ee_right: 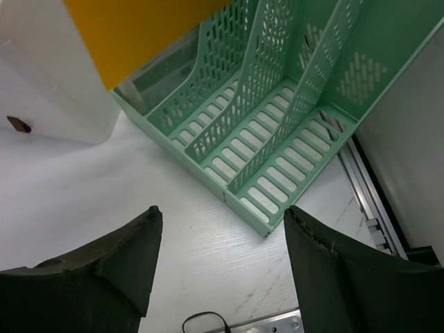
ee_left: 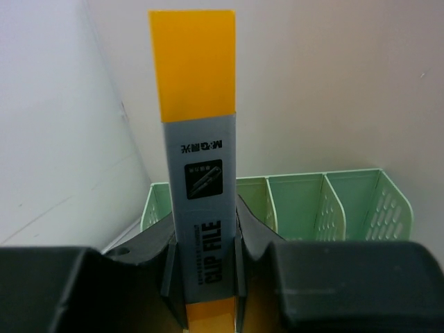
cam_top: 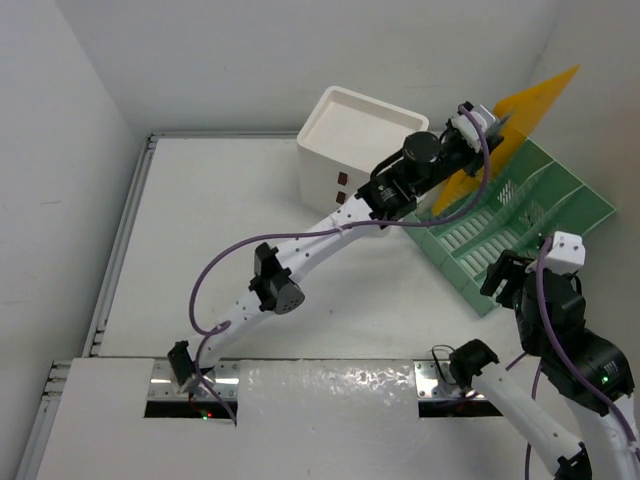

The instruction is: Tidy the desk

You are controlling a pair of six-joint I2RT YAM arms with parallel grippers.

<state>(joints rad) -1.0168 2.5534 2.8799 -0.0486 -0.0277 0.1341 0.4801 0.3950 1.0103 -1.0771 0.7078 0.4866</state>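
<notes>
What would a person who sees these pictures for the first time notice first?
The orange clip file stands out most: the left hand grips it by its spine and holds it over the green file rack, at the far right of the desk. The right hand hovers open and empty above the desk, just in front of the rack.

Bright, even overhead light; soft shadows on the large matte-white tabletop (cam_top: 200, 250). The black right gripper (ee_right: 222, 211) looks blurred up close.
</notes>
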